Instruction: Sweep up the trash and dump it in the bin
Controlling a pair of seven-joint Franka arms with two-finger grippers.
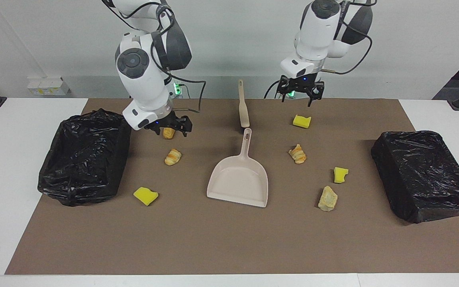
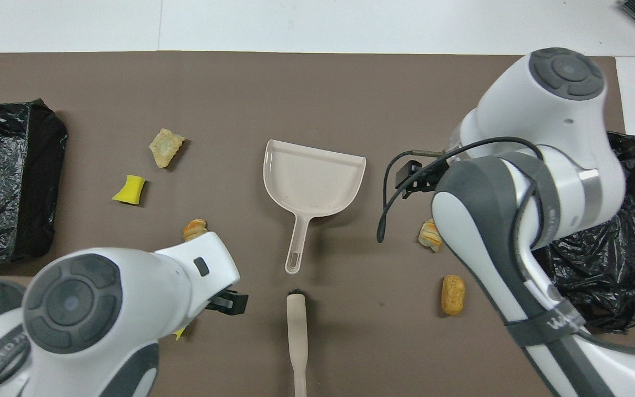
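Trash lies scattered on the brown mat: a bread roll, two croissants, yellow sponge chunks and a bread piece. A beige dustpan lies mid-mat, its handle toward the brush. My right gripper hangs open high above the mat near a croissant, holding nothing. My left gripper hangs open and empty above the sponge chunk nearest the robots. From overhead, my arms hide some of the pieces.
Two bins lined with black bags stand at the mat's ends, one at the right arm's end and one at the left arm's end. Bare mat stretches from the dustpan's mouth to the table edge away from the robots.
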